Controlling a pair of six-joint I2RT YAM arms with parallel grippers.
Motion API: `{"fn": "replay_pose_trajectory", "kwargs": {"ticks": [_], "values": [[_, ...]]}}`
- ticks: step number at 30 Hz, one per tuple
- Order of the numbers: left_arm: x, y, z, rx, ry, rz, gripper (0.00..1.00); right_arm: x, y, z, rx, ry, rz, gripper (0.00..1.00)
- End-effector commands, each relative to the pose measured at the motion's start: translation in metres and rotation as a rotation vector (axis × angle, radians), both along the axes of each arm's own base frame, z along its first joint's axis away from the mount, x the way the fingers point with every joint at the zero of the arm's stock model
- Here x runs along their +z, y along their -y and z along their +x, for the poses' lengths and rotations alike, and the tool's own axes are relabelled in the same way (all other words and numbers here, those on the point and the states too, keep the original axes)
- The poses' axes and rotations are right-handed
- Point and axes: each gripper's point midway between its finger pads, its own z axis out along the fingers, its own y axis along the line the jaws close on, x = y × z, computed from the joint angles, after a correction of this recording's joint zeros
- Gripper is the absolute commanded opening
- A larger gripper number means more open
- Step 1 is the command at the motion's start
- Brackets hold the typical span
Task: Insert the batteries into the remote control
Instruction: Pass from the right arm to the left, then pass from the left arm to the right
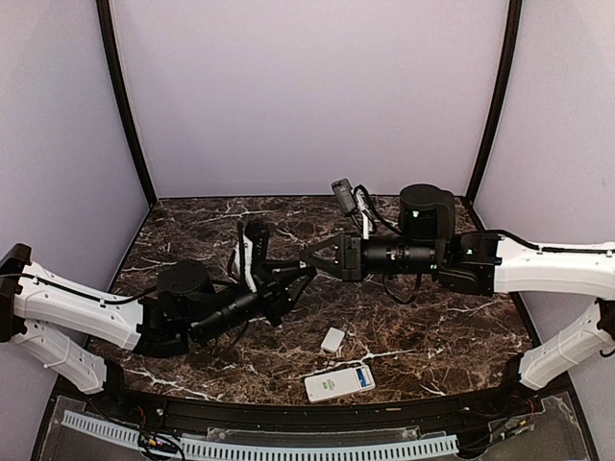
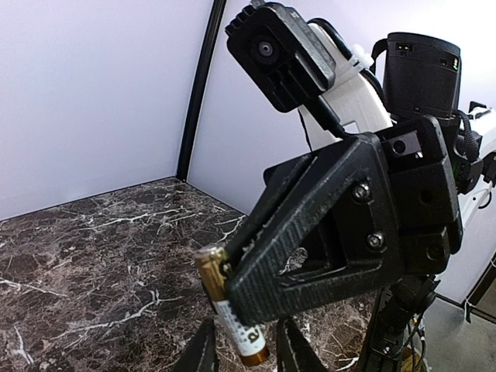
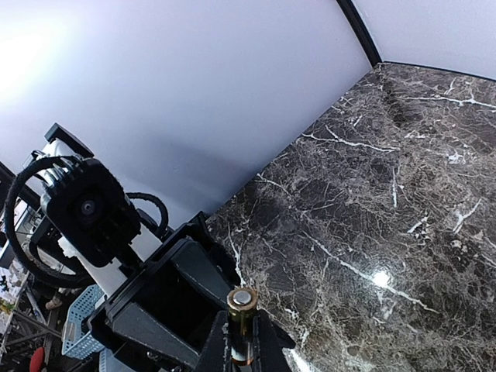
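2 grippers meet in the air, up behind the remote control [image 1: 339, 382], which lies face up on the marble table [image 1: 192, 221]. The right gripper [image 3: 241, 345] is pinched on 1 battery [image 2: 232, 314] with a gold end and a white label. The left gripper [image 2: 246, 349] has its 2 fingers [image 2: 203, 353] flanking that battery's lower end; whether they press it I cannot tell. 1 white cover plate [image 1: 332, 339] lies just behind the remote control.

blocked: left hand [image 1: 300, 276] facing right hand [image 1: 309, 254] | open: table [image 1: 192, 230] behind
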Motion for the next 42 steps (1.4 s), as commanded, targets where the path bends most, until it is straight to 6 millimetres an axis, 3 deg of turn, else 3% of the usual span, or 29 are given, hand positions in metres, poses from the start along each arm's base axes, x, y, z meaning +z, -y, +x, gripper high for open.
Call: {"fn": "replay_pose_trajectory", "kwargs": {"ticks": [1, 5, 11, 16, 20, 25, 27, 33, 36, 42], "values": [[0.013, 0.0, 0.003, -0.001, 0.009, -0.033, 0.25, -0.003, -0.005, -0.006, 0.035, 0.013, 0.003, 0.0], [0.014, -0.002, 0.004, 0.004, 0.016, -0.032, 0.22, -0.002, -0.006, -0.008, 0.046, 0.011, 0.002, 0.0], [0.014, -0.005, 0.005, 0.007, 0.033, -0.019, 0.01, -0.007, -0.007, -0.009, 0.06, 0.008, -0.02, 0.0], [0.0, -0.012, 0.004, 0.017, 0.043, 0.04, 0.0, -0.01, -0.002, -0.011, 0.073, 0.023, -0.104, 0.0], [-0.019, -0.023, 0.001, 0.024, 0.09, 0.174, 0.0, -0.01, 0.014, -0.014, 0.104, 0.02, -0.215, 0.25], [-0.043, -0.022, -0.007, -0.042, 0.187, 0.396, 0.0, -0.012, 0.032, -0.014, 0.153, -0.057, -0.333, 0.47], [-0.051, -0.021, -0.008, -0.062, 0.204, 0.453, 0.0, -0.014, 0.031, -0.015, 0.171, -0.079, -0.361, 0.5], [-0.052, -0.019, -0.01, -0.081, 0.226, 0.483, 0.0, -0.019, 0.015, -0.017, 0.217, -0.138, -0.366, 0.52], [-0.052, -0.017, -0.011, -0.09, 0.227, 0.479, 0.0, -0.032, 0.008, -0.019, 0.232, -0.159, -0.395, 0.55], [-0.054, -0.016, -0.012, -0.1, 0.226, 0.482, 0.0, -0.041, -0.003, -0.026, 0.284, -0.196, -0.387, 0.37]]}}
